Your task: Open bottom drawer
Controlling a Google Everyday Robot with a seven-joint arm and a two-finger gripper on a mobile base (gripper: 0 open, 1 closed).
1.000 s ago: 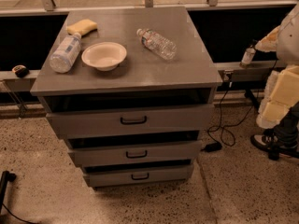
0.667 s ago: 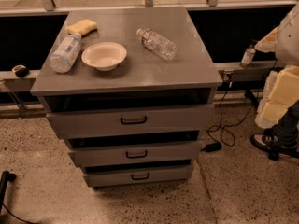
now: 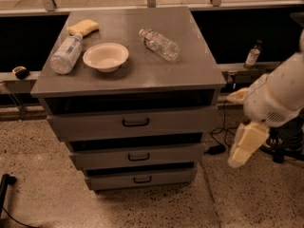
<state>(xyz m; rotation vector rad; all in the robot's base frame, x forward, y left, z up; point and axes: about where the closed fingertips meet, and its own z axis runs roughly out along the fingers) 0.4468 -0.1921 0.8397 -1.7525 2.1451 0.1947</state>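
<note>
Bottom drawer (image 3: pixel 166 177) at 6 o'clock, lowest and narrowest of three grey fronts, small black loop handle (image 3: pixel 142 179) at centre, nothing touching it. Gripper (image 3: pixel 244 146) at 4 o'clock, hanging from pale arm (apart or together: not clear), well apart from the cabinet's right side. Middle drawer (image 3: pixel 166 155) above, then top drawer (image 3: pixel 171 121). On cabinet top (image 3: pixel 142 77) at 12 o'clock: bowl (image 3: pixel 105 56), labelled bottle (image 3: pixel 66 54) lying at its 9, clear bottle (image 3: pixel 159 44) lying at its 3, yellow sponge (image 3: pixel 83 27) farthest.
</note>
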